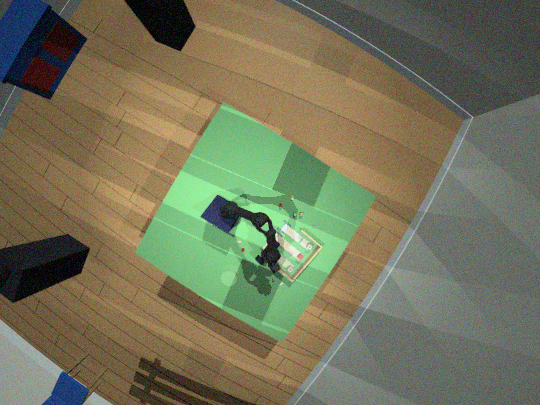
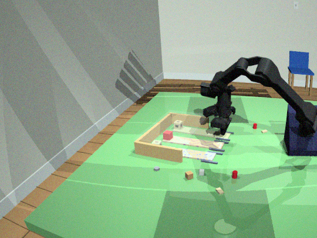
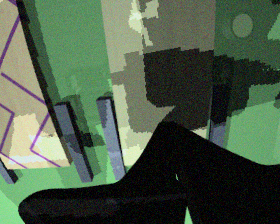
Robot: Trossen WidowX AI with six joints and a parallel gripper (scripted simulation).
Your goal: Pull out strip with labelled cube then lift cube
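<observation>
Three strips [image 2: 196, 154], one end effector [image 2: 223, 131] [image 3: 165, 128]

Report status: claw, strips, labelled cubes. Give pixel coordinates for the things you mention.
Claw [image 1: 274, 268] [image 2: 223, 132] [image 3: 165, 128] shut, empty, low over the plain strip's near end [image 2: 226, 135] [image 3: 131, 152]. Lettered W cube [image 2: 178, 124] on that strip, inside wooden frame [image 1: 309, 265] [image 2: 158, 155]. Red cube [image 1: 300, 256] [image 2: 168, 135] on middle strip, outside that path.
</observation>
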